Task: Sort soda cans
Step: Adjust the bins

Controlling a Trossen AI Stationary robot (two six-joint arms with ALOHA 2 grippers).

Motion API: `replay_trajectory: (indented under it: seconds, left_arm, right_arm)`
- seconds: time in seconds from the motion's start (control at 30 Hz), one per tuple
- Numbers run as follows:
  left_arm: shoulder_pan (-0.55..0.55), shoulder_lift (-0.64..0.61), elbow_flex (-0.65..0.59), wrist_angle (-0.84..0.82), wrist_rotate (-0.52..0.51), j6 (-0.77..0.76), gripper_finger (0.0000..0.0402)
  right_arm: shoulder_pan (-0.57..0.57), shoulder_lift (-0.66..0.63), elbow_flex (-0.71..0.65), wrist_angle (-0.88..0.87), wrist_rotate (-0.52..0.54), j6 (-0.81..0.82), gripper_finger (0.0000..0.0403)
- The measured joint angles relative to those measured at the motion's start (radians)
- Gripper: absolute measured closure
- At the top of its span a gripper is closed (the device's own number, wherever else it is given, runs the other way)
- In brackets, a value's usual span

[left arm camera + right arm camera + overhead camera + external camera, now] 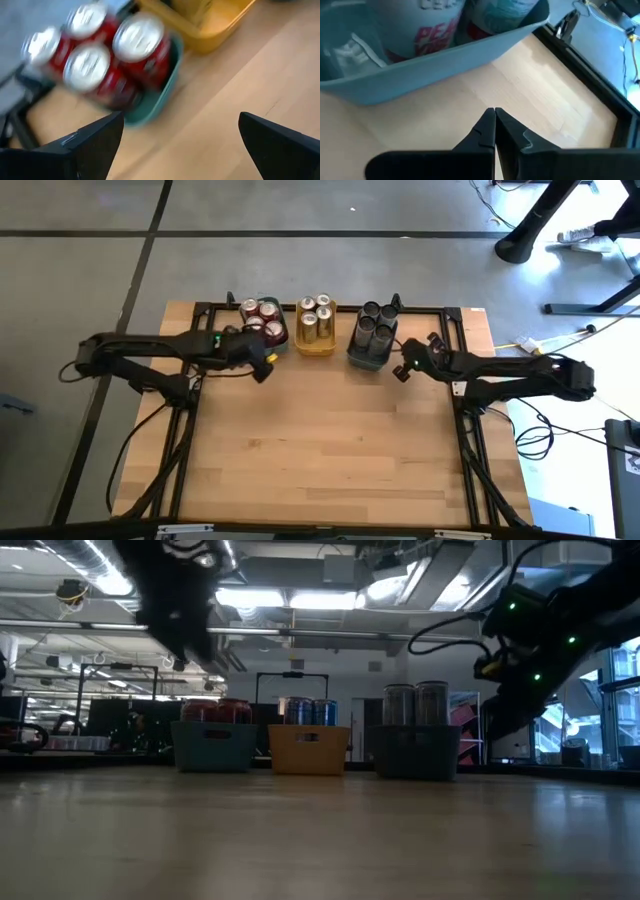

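Fingers (pixel 95 142) apart beside blurred, seemingly red cans (pixel 107 55)

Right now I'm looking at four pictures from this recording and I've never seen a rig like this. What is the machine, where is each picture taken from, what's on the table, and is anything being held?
The machine is two dark robot arms at a wooden table, each ending in a two-finger gripper. One picture looks straight down from above; one looks level across the tabletop into the room; the other two come from cameras on each arm's wrist.

Along the table's far edge stand three trays: a teal tray with red cans, a yellow tray with gold cans, and a grey-blue tray with dark cans. No cans lie loose on the table.

The left gripper is beside the teal tray, fingers wide open and empty. The right gripper is beside the grey-blue tray, fingers shut with nothing between them. So nothing is held.
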Motion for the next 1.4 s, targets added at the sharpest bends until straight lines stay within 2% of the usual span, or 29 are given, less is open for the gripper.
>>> replay_trajectory:
  seconds: [0.27, 0.57, 0.8, 1.0, 1.4]
  left_arm:
    - [0.000, -0.071, -0.080, -0.136, 0.000, -0.188, 0.0021]
    - [-0.014, -0.067, -0.085, -0.143, 0.000, -0.201, 0.0021]
    - [-0.018, -0.066, -0.085, -0.143, 0.001, -0.245, 0.0021]
    - [-0.018, -0.066, -0.085, -0.143, 0.002, -0.342, 0.0021]
    - [-0.016, -0.066, -0.085, -0.143, 0.000, -0.321, 0.0021]
  right_arm:
    - [-0.103, 0.106, -0.003, 0.151, -0.029, -0.189, 0.0398]
    - [-0.191, 0.239, -0.003, 0.378, -0.125, -0.342, 0.0398]
    - [-0.267, 0.317, -0.001, 0.556, -0.247, -0.467, 0.0398]
    - [-0.319, 0.399, 0.021, 0.629, -0.285, -0.539, 0.0398]
    - [-0.397, 0.540, 0.148, 0.658, -0.377, -0.818, 0.0398]
